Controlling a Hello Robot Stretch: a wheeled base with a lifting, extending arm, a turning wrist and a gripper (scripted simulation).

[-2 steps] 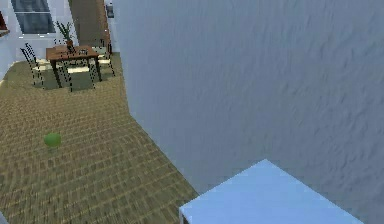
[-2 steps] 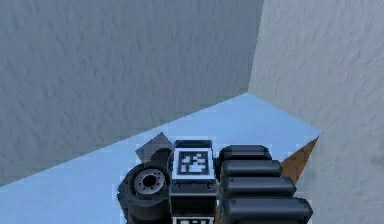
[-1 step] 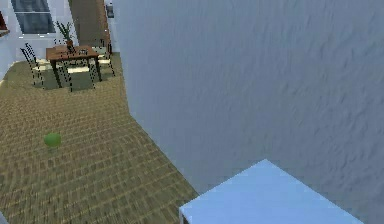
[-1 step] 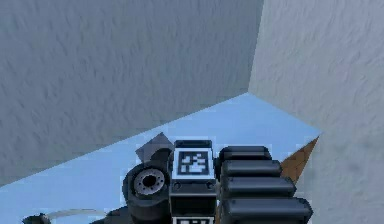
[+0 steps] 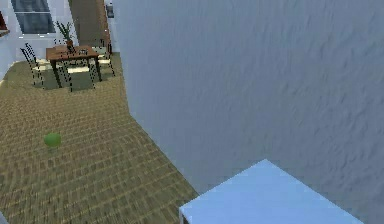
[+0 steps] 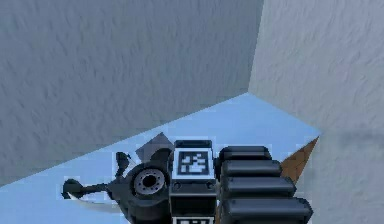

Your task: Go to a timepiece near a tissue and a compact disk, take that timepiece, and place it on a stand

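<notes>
Where the tool (image 6: 97, 172) hangs, something dark (image 6: 155, 147) seemingly adjoins.

The arm (image 6: 255, 185) is a black bar of stacked, round-edged segments. Beside it sits a white square marker (image 6: 193, 162) with black marks. The hand (image 6: 95, 172) has a dark body, a grey ringed hub (image 6: 150, 182) and two thin dark fingers (image 6: 72, 186).

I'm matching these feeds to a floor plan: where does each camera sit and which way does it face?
Forward view: on the robot, facing ahead and somewhat down, over brown woven floor toward a distant wooden dining table.
Arm side view: on the robot's body, facing sideways into a wall corner; the dark square arm bar and gripper show.
Shared: the pale blue flat tabletop, grey-blue textured wall.
</notes>
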